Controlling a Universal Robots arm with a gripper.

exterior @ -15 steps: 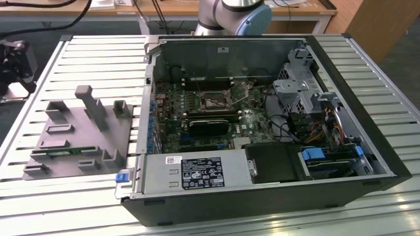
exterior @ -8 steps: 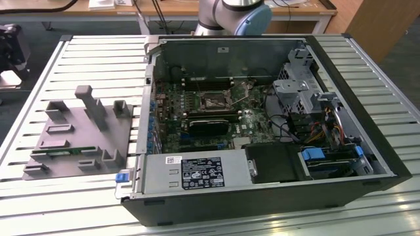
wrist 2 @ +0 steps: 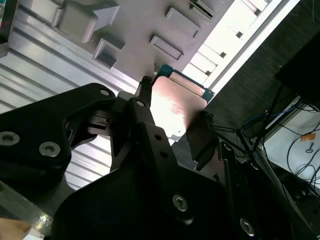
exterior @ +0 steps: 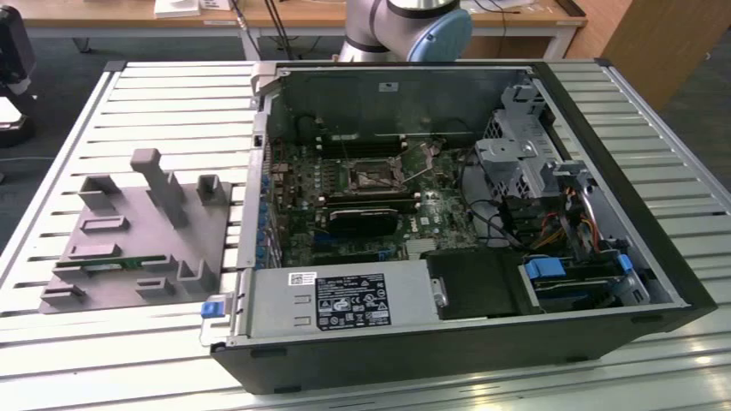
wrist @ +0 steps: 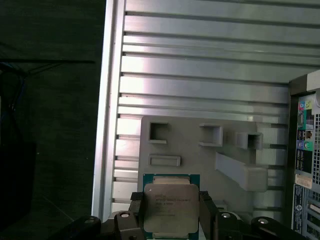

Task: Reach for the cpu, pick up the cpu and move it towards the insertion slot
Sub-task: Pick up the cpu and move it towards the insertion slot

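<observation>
**Gripper state.** In both wrist views the gripper (wrist: 171, 212) (wrist 2: 175, 102) is clenched on the cpu (wrist: 170, 200) (wrist 2: 174, 112). One black finger bears on each of two opposite edges; see the fingers (wrist: 136, 212) (wrist 2: 145, 115). The metal lid faces the first wrist camera, and a green board edge shows around the lid.

**Markings.** The lid carries several lines of faint dark print, too small to read. In the exterior view, the power supply (exterior: 280, 308) at the lower centre of the frame bears a white label (exterior: 356, 306) with dense black print and symbols. A smaller white sticker (exterior: 303, 276) sits near its upper left corner.

**Location of parts.**
- Behind the held cpu, both wrist views show the grey fixture (wrist: 200, 150) (wrist 2: 135, 30) lying on the slatted table (wrist: 200, 60).
- In the exterior view the fixture (exterior: 137, 240) lies at the exterior view's left, just beside the open computer case (exterior: 457, 360).
- The insertion slot (exterior: 375, 177) sits inside the case, at the upper centre of the frame, well apart from the fixture.
- A black block (exterior: 363, 218) lies just below the slot in the frame.

**Edges and clearance.**
- In the first wrist view the table's edge rail (wrist: 107, 100) borders the dark floor (wrist: 50, 125).
- Bare slats extend beyond the fixture.
- The case wall (wrist: 302, 150) stands close along one side of the fixture.
- Upright posts (exterior: 154, 175) rise from the fixture.
</observation>
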